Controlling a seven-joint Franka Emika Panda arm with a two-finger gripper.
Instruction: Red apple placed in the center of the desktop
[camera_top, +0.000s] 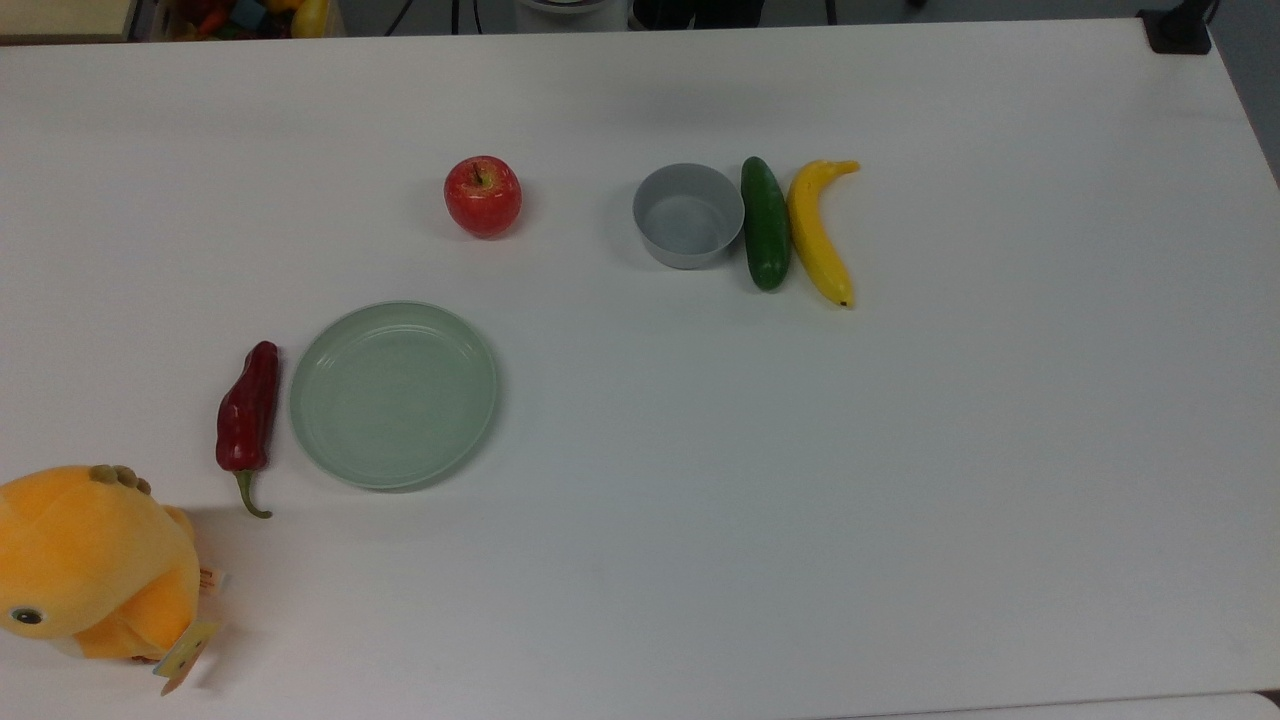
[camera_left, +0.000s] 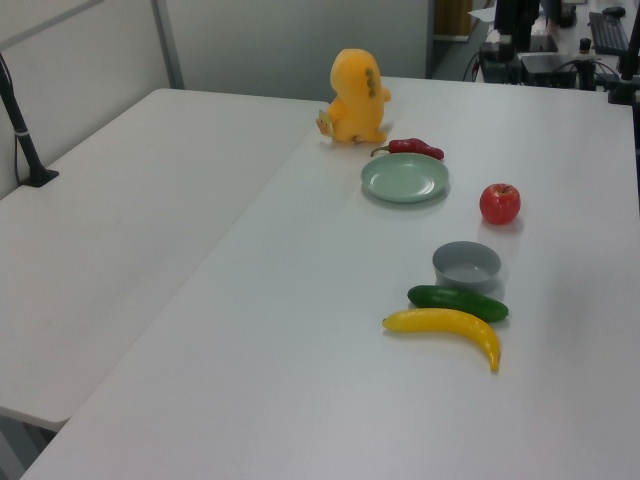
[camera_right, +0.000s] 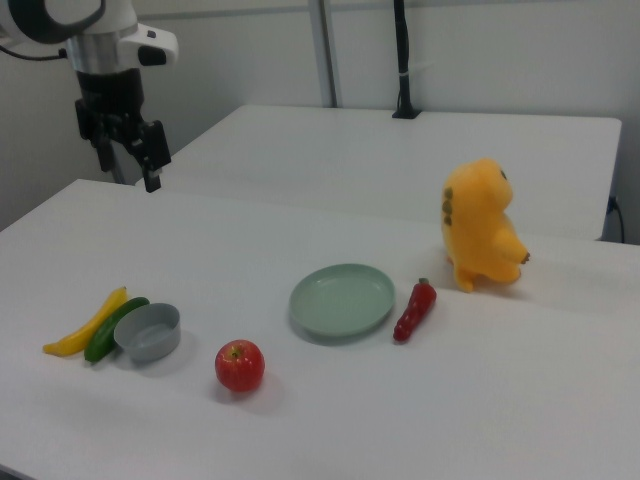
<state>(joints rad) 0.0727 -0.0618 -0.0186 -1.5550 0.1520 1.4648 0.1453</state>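
Observation:
The red apple (camera_top: 483, 196) sits alone on the white desktop (camera_top: 800, 500), toward the top view's upper left of middle. It shows again in the left view (camera_left: 500, 203) and near the right view's front edge (camera_right: 240, 365). In the right view my gripper (camera_right: 127, 163) hangs high over the far left part of the desktop (camera_right: 500, 420). It is well away from the apple and open, with nothing between its black fingers.
A pale green plate (camera_top: 394, 394) and a dark red chili pepper (camera_top: 247, 420) lie below the apple in the top view. An orange plush toy (camera_top: 90, 565) fills the lower left corner. A grey bowl (camera_top: 688, 214), cucumber (camera_top: 765, 224) and banana (camera_top: 818, 234) line up to the apple's right.

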